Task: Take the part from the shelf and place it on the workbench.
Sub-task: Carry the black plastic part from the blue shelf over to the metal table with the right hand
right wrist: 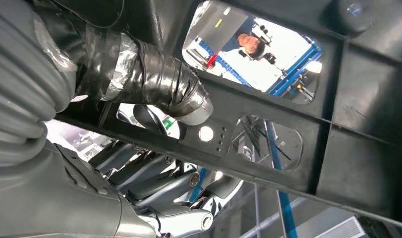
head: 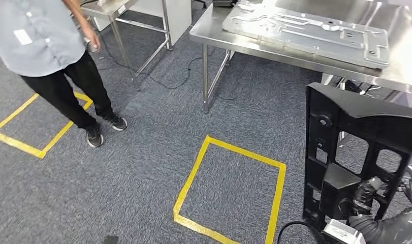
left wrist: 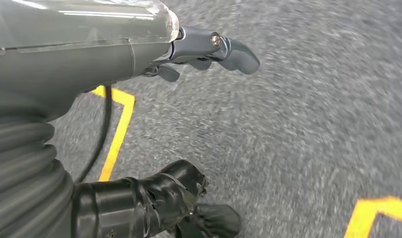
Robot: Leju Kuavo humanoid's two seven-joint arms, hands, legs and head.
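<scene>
The part is a large black plastic frame with several cut-outs, held upright at the right of the head view, above the carpet. My right hand grips it low down. In the right wrist view my taped thumb presses on one bar of the frame, and my fingers curl behind it. My left hand hangs over the carpet with its fingers apart and holds nothing. The steel workbench stands ahead at the upper right.
A large grey metal panel lies on the workbench. A person stands at the left by a second steel table. Yellow tape squares mark the grey carpet in front of me and at the left.
</scene>
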